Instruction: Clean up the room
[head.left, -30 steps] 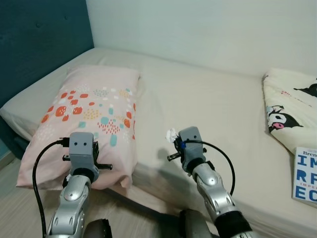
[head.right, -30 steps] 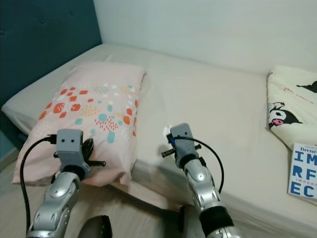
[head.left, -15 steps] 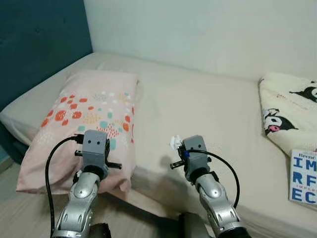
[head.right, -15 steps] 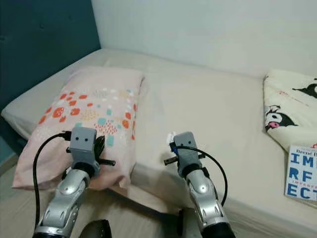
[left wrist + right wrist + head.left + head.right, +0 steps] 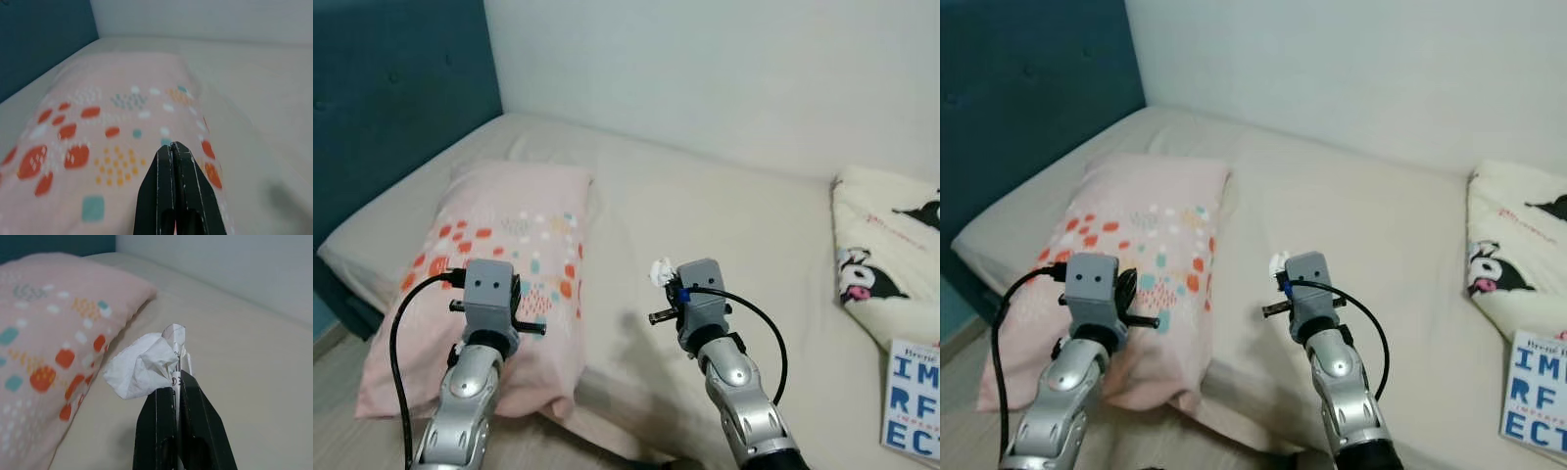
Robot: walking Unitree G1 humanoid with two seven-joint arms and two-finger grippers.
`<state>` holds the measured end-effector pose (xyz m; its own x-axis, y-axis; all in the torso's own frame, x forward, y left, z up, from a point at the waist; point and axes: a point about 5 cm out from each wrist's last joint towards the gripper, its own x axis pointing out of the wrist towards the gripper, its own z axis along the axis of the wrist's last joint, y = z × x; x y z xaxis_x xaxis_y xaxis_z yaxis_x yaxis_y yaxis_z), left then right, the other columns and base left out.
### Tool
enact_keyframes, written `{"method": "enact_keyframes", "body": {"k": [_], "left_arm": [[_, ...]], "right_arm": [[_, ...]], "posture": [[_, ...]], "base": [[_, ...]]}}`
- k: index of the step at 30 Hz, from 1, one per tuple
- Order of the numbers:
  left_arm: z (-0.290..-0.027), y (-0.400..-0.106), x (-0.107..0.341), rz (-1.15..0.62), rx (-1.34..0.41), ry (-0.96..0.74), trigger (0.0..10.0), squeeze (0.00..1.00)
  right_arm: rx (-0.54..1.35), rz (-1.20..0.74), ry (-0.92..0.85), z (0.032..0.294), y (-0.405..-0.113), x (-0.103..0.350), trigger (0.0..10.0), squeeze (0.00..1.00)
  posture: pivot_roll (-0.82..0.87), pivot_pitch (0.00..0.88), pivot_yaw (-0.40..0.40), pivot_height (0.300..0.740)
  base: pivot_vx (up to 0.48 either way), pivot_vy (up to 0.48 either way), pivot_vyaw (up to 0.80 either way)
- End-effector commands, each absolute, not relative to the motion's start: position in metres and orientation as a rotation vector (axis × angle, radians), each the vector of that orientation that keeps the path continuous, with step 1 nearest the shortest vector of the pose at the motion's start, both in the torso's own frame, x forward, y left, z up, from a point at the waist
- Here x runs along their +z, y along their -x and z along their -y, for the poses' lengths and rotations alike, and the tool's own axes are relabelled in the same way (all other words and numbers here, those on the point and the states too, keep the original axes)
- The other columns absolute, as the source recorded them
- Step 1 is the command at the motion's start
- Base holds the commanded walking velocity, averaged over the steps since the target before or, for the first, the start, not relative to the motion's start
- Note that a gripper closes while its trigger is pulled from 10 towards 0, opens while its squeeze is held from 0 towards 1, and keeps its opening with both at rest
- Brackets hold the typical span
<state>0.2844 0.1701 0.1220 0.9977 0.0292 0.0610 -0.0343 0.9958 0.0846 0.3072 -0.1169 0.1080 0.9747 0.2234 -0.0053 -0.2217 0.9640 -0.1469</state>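
Observation:
A crumpled white paper (image 5: pixel 146 362) sticks out of my right gripper (image 5: pixel 176 382), whose black fingers are shut on it; in the head views the paper (image 5: pixel 657 270) shows just ahead of that wrist, held above the beige bed (image 5: pixel 744 225). My left gripper (image 5: pixel 172 149) is shut with nothing in it and hovers over the pink pillow (image 5: pixel 499 264) with red, teal and white spots. That pillow lies at the bed's near left edge, by the headboard.
A dark teal padded headboard (image 5: pixel 391 88) rises at the left. A cream blanket with a cartoon print (image 5: pixel 891 255) lies on the bed at the right, and a white book with blue letters (image 5: pixel 913 397) below it. A pale wall (image 5: pixel 724 69) runs behind.
The whole view has shifted a little, so the camera moved. Both arms stay raised in front; the right gripper still holds the paper.

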Motion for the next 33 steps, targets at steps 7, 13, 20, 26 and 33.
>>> {"method": "enact_keyframes", "body": {"k": [7, 13, 20, 26, 33], "left_arm": [[-0.169, -0.281, 0.125, 0.069, 0.043, -0.072, 10.0, 0.00], [-0.168, -0.279, 0.123, 0.066, 0.044, -0.074, 10.0, 0.00], [-0.171, -0.281, 0.125, 0.073, 0.063, -0.070, 10.0, 0.00], [-0.172, -0.280, 0.120, 0.060, 0.072, -0.066, 10.0, 0.00], [-0.172, -0.281, 0.119, 0.056, 0.065, -0.063, 10.0, 0.00]], "right_arm": [[0.233, 0.004, 0.143, 0.116, -0.303, 0.112, 10.0, 0.00], [0.242, 0.005, 0.141, 0.114, -0.303, 0.114, 10.0, 0.00], [0.251, 0.008, 0.134, 0.112, -0.304, 0.115, 10.0, 0.00], [0.174, -0.023, 0.108, 0.123, -0.305, 0.110, 10.0, 0.00], [0.167, -0.051, 0.116, 0.127, -0.306, 0.106, 10.0, 0.00]], "posture": [[0.02, 0.014, -0.075, 0.710], [0.02, 0.000, -0.082, 0.725], [0.02, 0.000, -0.087, 0.740], [0.02, 0.000, -0.089, 0.740], [0.02, 0.000, -0.093, 0.740]], "base": [[0.000, 0.000, 0.00], [0.000, 0.000, 0.00], [0.000, 0.000, 0.00], [0.000, 0.000, 0.00], [0.000, 0.000, 0.11]]}}
